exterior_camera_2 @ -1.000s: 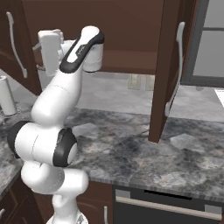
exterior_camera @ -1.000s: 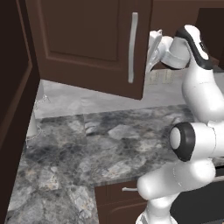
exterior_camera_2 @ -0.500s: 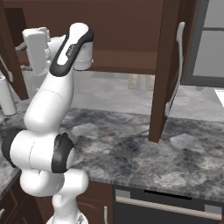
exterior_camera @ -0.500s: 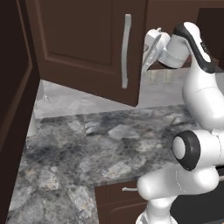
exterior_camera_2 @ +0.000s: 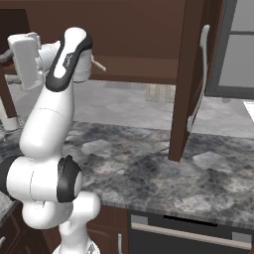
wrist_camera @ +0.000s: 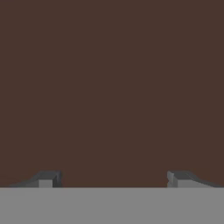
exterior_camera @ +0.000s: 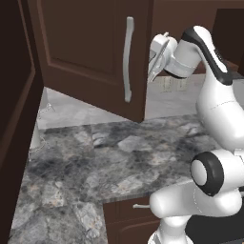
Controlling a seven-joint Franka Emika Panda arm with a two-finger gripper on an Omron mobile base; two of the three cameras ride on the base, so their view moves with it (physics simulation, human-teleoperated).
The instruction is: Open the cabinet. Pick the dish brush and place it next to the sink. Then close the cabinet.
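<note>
The gripper [wrist_camera: 113,179] is standing open, holding nothing; in the hand view its two tips are set wide apart with only plain dark brown wood ahead, so the hand is facing a cabinet panel very closely. In the left base view the hand is sitting up high, just beside the inner edge of the left cabinet door [exterior_camera: 90,52], behind its silver bar handle [exterior_camera: 127,59]. That door is swinging outward over the grey stone counter [exterior_camera: 119,157], and the right cabinet door [exterior_camera_2: 191,74] is hanging edge-on, well open, its handle [exterior_camera_2: 198,82] running vertically. Judgement: the jaws are spread because the hand is pushing or releasing the door, not grasping anything; the opening step looks nearly done.

A thin pale stick [exterior_camera_2: 98,65] is poking out beside the arm's wrist at the shelf edge, long axis slanting down to the right in the right base view. It may be the dish brush's handle, but no red part is showing, so this can't be confirmed. The sink is not visible.
</note>
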